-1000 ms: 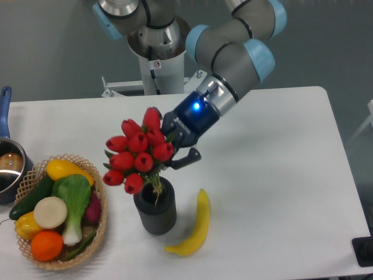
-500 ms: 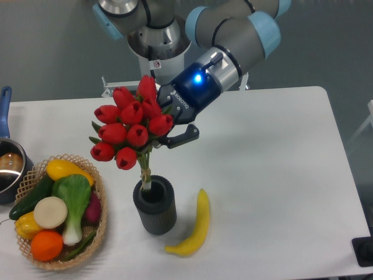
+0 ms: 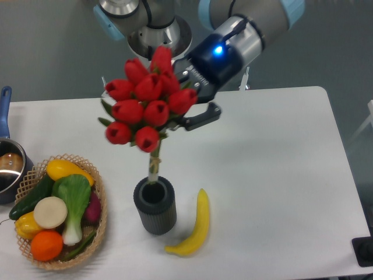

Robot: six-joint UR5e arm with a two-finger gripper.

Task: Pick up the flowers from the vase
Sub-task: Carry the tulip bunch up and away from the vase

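Grey wall and the arm's base sit behind a white desk (image 3: 280,163) on which our work is laid out. We have our hand (image 3: 189,114) pinching the flowers (image 3: 145,105) just under the blooms, one dark finger showing at the 3 o'clock side of the bunch and the other hidden behind the heads. The bunch hangs nearly upright from that grip, with its twine-tied stems running down toward 6 o'clock, and the stem ends seem to sit right at the mouth of the vase (image 3: 155,205); we cannot tell whether they are fully clear of it. We judge that holding high on the stems lets the bunch hang straight, so it can leave the narrow mouth without tipping the vase, which stands upright. Only a little more lift looks needed. A banana (image 3: 195,227) lies just beside the vase at its 4 o'clock, and a woven basket (image 3: 99,227) of vegetables sits near its 9 o'clock, with a pot (image 3: 9,169) at the desk's 9 o'clock edge. White lettering runs along the hand's body, too small for us to read, near a blue light
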